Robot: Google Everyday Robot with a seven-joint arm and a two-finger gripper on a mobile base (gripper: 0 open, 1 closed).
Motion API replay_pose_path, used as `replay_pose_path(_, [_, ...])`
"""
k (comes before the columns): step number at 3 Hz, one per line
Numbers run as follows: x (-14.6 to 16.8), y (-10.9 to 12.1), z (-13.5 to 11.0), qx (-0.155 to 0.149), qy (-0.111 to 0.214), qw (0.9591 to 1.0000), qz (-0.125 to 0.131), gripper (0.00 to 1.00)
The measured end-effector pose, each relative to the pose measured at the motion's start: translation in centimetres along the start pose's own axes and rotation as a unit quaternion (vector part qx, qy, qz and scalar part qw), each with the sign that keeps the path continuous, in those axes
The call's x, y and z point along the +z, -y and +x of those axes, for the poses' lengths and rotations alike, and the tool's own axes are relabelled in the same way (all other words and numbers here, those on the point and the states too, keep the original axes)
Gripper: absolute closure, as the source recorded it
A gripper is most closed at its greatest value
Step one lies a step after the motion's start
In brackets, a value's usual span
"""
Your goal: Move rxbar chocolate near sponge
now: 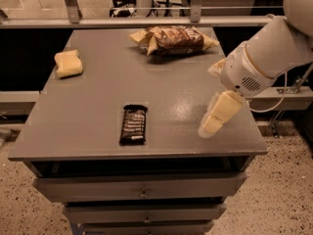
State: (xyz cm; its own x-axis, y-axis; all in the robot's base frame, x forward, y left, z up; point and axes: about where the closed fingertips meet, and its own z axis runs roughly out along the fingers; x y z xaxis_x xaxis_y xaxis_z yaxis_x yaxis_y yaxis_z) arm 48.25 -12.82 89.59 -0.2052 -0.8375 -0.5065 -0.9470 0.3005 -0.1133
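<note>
The rxbar chocolate (133, 124), a flat black bar with white lettering, lies near the front edge of the grey table (88, 102), left of centre. The sponge (68, 63), a pale yellow block, sits at the table's back left. My gripper (215, 116) hangs from the white arm over the table's front right part, cream pads pointing down. It is well to the right of the bar and holds nothing that I can see.
A crinkly brown-and-yellow snack bag (172, 39) lies at the back centre-right. The table top sits on a drawer unit (142, 192). A railing (146, 21) runs behind the table. Speckled floor lies on both sides.
</note>
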Motion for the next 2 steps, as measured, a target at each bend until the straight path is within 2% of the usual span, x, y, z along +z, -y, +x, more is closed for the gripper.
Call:
replay_pose_path(1, [2.9, -0.8, -1.7, 0.011, 0.044, 0.9987, -0.022, 0.00])
replay_pose_path(2, [4.8, -1.9, -4.5, 0.011, 0.094, 0.9948, -0.036, 0.00])
